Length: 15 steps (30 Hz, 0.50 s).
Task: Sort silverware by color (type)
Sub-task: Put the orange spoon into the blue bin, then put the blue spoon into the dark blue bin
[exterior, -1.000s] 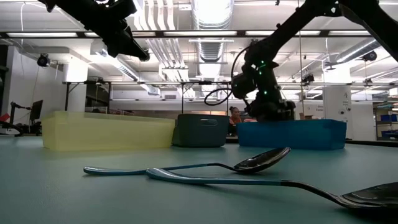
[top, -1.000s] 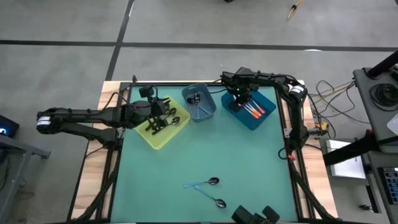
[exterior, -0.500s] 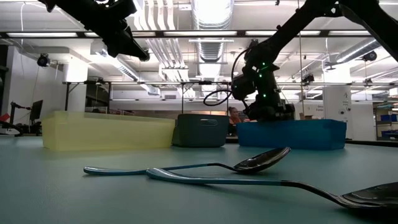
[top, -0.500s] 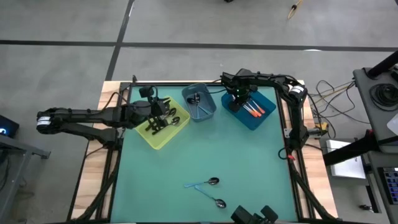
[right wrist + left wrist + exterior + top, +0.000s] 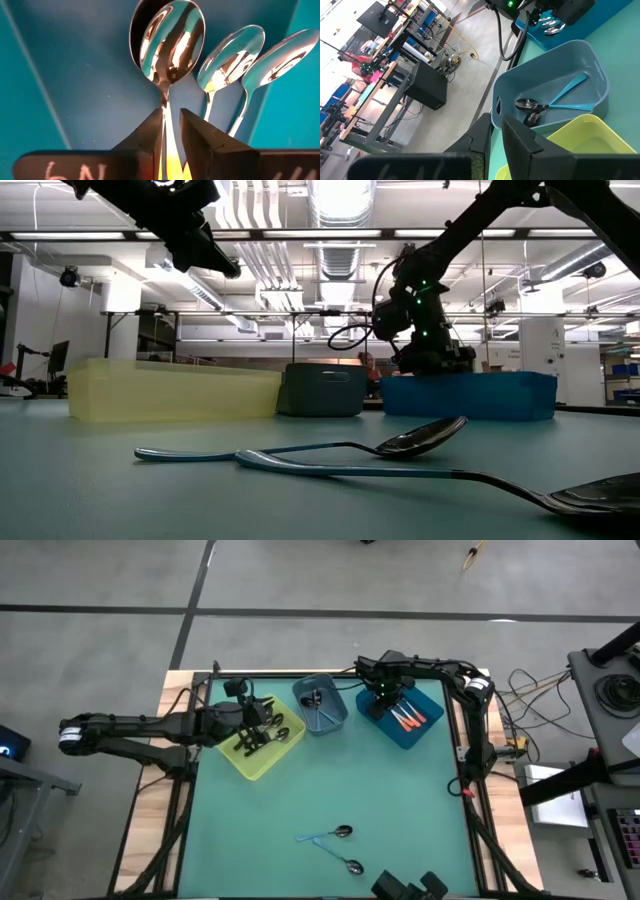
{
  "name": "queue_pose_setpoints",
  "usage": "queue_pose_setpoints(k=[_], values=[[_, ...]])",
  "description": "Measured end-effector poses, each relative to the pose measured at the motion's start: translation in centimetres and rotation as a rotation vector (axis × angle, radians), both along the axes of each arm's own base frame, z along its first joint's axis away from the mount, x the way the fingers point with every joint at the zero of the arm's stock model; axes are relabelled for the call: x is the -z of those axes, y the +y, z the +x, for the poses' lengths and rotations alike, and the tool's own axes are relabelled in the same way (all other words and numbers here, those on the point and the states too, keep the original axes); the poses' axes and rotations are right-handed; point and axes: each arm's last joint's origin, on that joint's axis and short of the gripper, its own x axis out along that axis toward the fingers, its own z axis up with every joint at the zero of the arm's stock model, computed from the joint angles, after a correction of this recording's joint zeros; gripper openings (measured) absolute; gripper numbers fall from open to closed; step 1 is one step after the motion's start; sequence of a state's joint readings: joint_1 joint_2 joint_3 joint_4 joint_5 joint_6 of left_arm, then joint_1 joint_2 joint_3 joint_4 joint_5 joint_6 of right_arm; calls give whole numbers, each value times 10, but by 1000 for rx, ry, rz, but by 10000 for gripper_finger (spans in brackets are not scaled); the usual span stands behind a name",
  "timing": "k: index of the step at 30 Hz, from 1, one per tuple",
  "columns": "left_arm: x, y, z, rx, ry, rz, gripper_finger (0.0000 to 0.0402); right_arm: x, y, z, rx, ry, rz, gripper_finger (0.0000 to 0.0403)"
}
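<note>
My right gripper (image 5: 386, 698) (image 5: 171, 117) is down inside the blue bin (image 5: 432, 730), opening around an orange-handled spoon (image 5: 170, 45). Two more orange-handled spoons (image 5: 235, 55) lie beside it on the bin's floor. My left gripper (image 5: 255, 718) (image 5: 496, 125) hovers shut above the yellow bin (image 5: 255, 772), which holds black-handled spoons (image 5: 268, 736). The grey-blue bin (image 5: 580, 55) holds light-blue spoons (image 5: 555, 100). Two further light-blue spoons (image 5: 332, 835) (image 5: 345, 862) lie flat on the green mat by the near edge, their handles crossing. My right gripper is letting go of the orange-handled spoon, with its thin handle (image 5: 169, 150), just behind the neck, between the two fingers (image 5: 150, 135). The handle runs along the fingers, and the shiny bowl (image 5: 170, 40) sticks out past the fingertips over the blue bin's floor. I cannot tell whether the bowl rests on it.
The three bins stand in a row along the far edge of the green mat (image 5: 330, 790), yellow on the left, grey-blue in the middle, blue on the right. A dark camera mount (image 5: 410, 886) sits at the near edge. Cables run behind the right arm.
</note>
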<state>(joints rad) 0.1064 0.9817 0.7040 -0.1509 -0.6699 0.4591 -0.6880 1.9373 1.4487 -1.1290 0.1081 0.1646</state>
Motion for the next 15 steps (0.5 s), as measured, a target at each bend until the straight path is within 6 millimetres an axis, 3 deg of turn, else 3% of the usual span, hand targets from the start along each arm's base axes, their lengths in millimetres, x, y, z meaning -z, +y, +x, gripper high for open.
queue_pose_setpoints(k=[6, 15], values=[[0, 0, 0, -3, -6, -6, 29, -8, 3, 0, 8, -6, -5, 72], [0, 0, 0, -31, -66, -63, 29, -50, 24, 2, 3, -111, -92, 69]])
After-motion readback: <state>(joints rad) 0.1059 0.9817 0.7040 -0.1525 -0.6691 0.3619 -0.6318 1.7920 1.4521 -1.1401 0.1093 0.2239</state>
